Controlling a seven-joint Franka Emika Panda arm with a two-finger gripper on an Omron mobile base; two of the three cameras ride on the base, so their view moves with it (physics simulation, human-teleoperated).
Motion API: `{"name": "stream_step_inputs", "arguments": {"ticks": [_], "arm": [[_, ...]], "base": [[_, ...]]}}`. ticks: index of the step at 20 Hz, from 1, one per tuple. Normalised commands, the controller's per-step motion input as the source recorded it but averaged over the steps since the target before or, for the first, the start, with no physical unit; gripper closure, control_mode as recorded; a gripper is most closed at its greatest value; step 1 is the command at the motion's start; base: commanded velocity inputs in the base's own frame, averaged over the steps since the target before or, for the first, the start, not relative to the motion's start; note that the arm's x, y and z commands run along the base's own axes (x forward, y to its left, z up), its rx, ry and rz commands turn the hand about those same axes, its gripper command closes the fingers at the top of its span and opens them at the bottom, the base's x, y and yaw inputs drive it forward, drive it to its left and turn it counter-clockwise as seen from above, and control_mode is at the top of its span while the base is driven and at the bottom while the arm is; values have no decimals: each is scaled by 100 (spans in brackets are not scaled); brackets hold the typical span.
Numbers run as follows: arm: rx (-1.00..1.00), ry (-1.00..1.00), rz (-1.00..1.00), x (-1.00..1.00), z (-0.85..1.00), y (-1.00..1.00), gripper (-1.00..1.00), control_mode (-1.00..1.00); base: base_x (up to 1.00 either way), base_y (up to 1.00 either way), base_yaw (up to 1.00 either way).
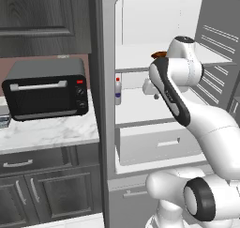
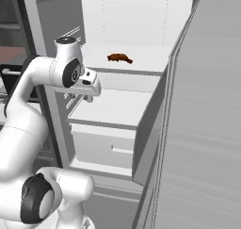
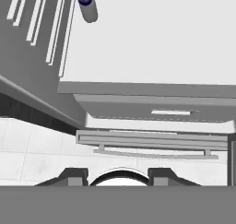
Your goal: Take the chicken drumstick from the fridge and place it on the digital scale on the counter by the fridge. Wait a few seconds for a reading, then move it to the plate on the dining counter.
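Left base view: the fridge stands open, its white interior showing shelves and a drawer at about 5 o'clock from centre. The chicken drumstick lies on the upper shelf, partly hidden behind the arm's white elbow, at about 1 o'clock. A small bottle with a red cap and dark blue band stands on the middle shelf against the left wall. The end effector hangs just above the middle shelf, below the drumstick and apart from it. At 9 o'clock a black toaster oven sits on the marble surface, with dark cabinets above and below.

Right base view: the drumstick rests alone on the upper shelf at 12 o'clock, reddish-brown and glossy. The end effector points down over the middle shelf at about 10 o'clock, lower than the drumstick and to its left, touching nothing. The grey fridge door stands open, taking up the right side from 1 to 5 o'clock.

Hand view: the two fingertips stand apart at 6 o'clock with nothing between them. The white shelf spreads ahead, the drawer front lies at centre, and the bottle pokes in at 11 o'clock.
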Motion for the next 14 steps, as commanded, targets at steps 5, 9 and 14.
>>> {"name": "stream_step_inputs", "arguments": {"ticks": [5,9,14], "arm": [[0,-3,-2,-1,-2,-2,-100,-100],[0,-2,-1,-2,22,-14,-100,-100],[0,0,0,0,30,-7,-100,-100]], "base": [[0,0,0],[0,0,0],[0,0,0]]}}
